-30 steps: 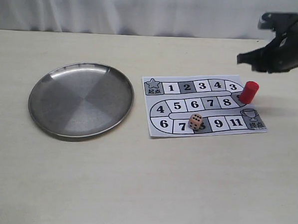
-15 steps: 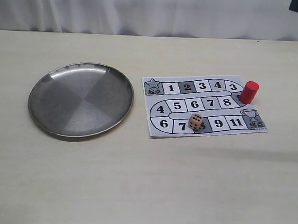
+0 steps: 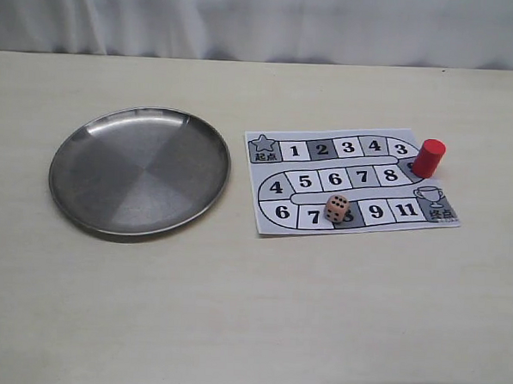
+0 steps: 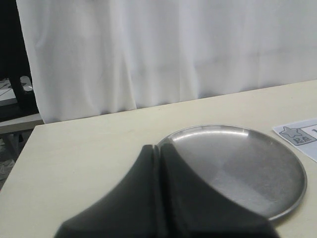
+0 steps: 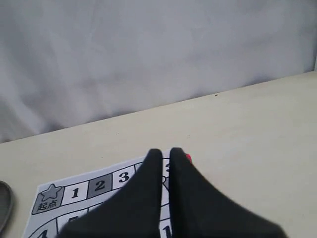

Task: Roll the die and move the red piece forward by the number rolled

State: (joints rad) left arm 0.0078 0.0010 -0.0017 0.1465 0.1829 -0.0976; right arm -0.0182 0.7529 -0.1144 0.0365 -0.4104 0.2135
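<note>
red piece — right edge of board

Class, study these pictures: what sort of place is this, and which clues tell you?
Probably a staged test bench: bare pale table, plain white curtain behind, and a paper game board with die and red piece.

I get only a sliver of the red piece behind the right fingers — they hide much of the board too.

Tan dark-pipped die, red piece.
</note>
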